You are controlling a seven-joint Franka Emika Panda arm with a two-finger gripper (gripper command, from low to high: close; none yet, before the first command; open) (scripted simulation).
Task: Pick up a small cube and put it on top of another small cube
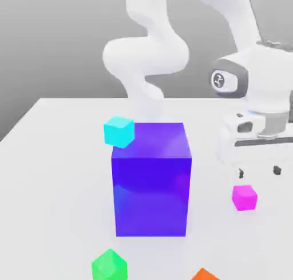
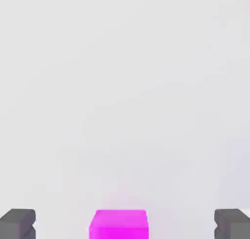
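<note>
An orange object (image 1: 204, 275), cut off at the frame's lower edge, and a green cube (image 1: 109, 265) lie nearest on the white desk (image 1: 51, 176). Behind them stands the big blue-purple block (image 1: 151, 178). At the exterior view's right, the small magenta cube (image 1: 244, 197) sits flat beneath the wide-open, empty gripper (image 1: 260, 171). A cyan cube (image 1: 119, 131) rests farther back.

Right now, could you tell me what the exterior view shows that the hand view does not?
Only the exterior view takes in the big blue-purple block, the cyan cube by its upper corner, the green cube, an orange object at the picture's edge, and the white arm. Both views show the two dark fingertips standing wide apart. Both share the magenta cube, the open hand and the white table.
</note>
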